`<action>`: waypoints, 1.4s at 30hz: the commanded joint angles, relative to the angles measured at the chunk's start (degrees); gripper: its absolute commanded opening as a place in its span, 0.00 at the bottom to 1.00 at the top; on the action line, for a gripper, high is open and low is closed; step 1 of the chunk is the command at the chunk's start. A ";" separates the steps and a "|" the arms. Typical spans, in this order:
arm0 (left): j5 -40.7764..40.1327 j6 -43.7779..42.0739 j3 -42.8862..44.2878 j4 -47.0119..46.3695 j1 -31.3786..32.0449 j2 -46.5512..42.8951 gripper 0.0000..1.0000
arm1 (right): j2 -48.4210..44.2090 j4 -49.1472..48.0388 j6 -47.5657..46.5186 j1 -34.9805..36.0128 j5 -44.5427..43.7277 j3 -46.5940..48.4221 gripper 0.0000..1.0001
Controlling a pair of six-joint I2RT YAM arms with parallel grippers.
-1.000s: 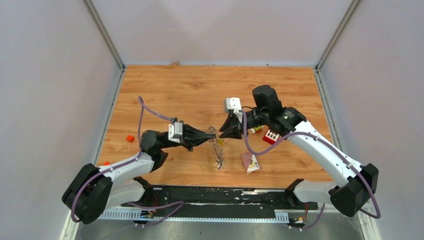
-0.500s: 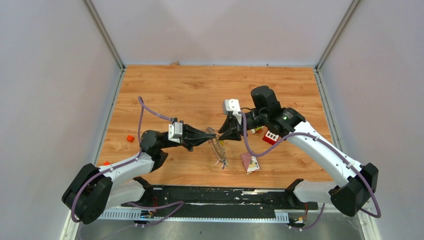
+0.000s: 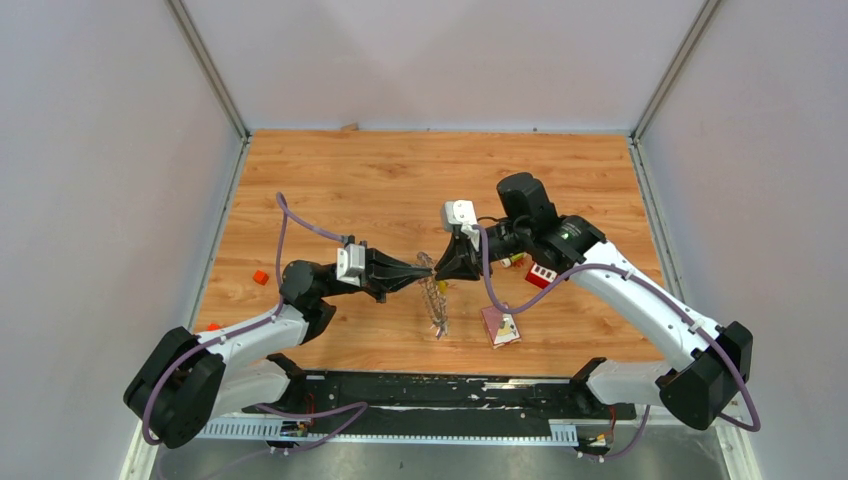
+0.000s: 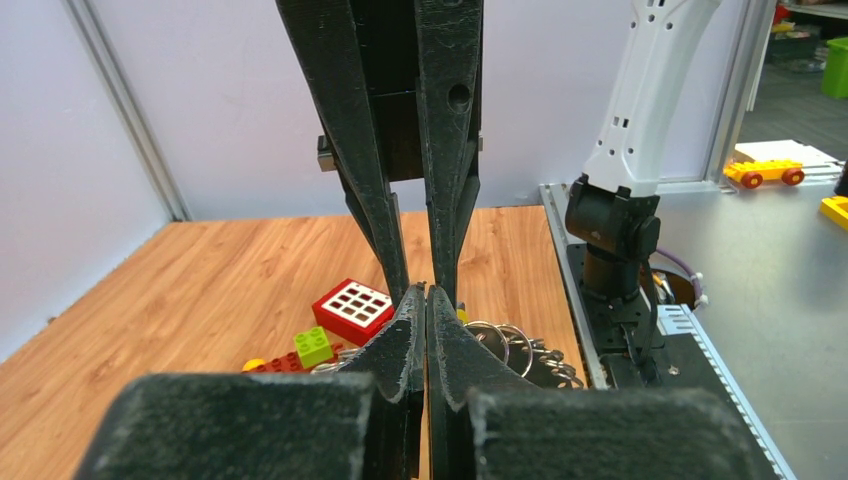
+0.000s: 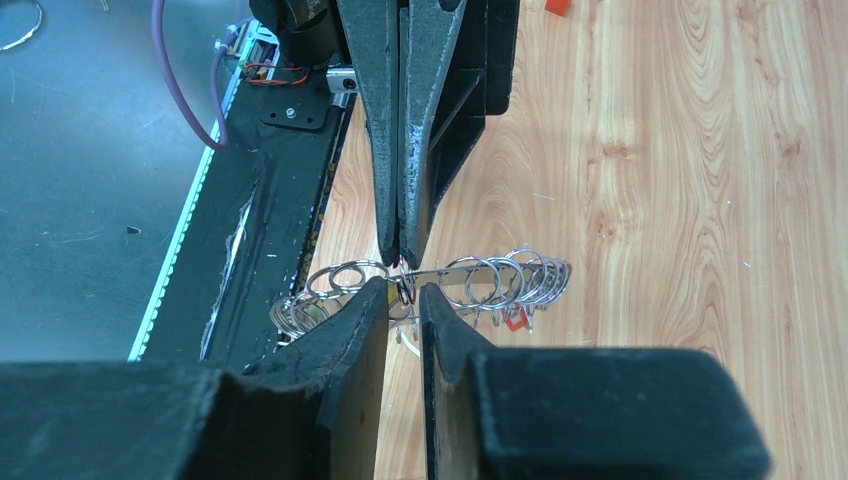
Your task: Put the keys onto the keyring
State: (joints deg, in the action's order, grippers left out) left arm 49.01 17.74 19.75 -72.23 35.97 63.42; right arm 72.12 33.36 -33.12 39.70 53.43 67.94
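The right gripper has moved a little toward the left of the frame since a second ago, so its tip now almost meets the tip of the left gripper at the centre of the overhead view. The keyring still hangs from that meeting point above the worktop, after swinging slightly half a second ago.

The right wrist view shows what the overhead cannot. The left fingers, coming down from the top of the frame, are pressed together on the ring's wire. The right fingers stand a narrow gap apart with the wire between them. I cannot tell whether they press on it. A small red tag hangs among the loops.

The left wrist view shows, past the clamped fingers, a red block with white buttons and toy bricks lying at lower left.
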 commanded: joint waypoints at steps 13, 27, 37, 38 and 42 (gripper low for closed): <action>-0.68 -0.79 0.43 -2.63 -0.08 -0.75 0.00 | -1.96 -1.02 -1.94 0.31 -0.81 0.01 0.00; 3.08 -21.58 6.02 23.86 -0.07 -2.94 0.43 | 3.73 24.26 -10.52 8.19 -25.23 17.01 0.00; 4.37 -28.46 7.26 28.81 -0.03 -1.87 0.65 | 10.98 36.71 -11.43 15.38 -41.74 27.13 0.00; 4.48 -28.42 7.31 28.69 -0.05 -1.55 0.63 | 11.47 37.21 -11.48 15.80 -42.50 27.83 0.00; 6.22 -25.20 6.89 25.04 -0.06 -0.08 0.54 | 13.28 38.62 -11.37 16.83 -44.35 30.22 0.00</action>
State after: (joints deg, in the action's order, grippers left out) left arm 52.99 -8.27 26.00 -43.66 35.97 62.17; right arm 84.68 69.43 -43.81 55.35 13.93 93.43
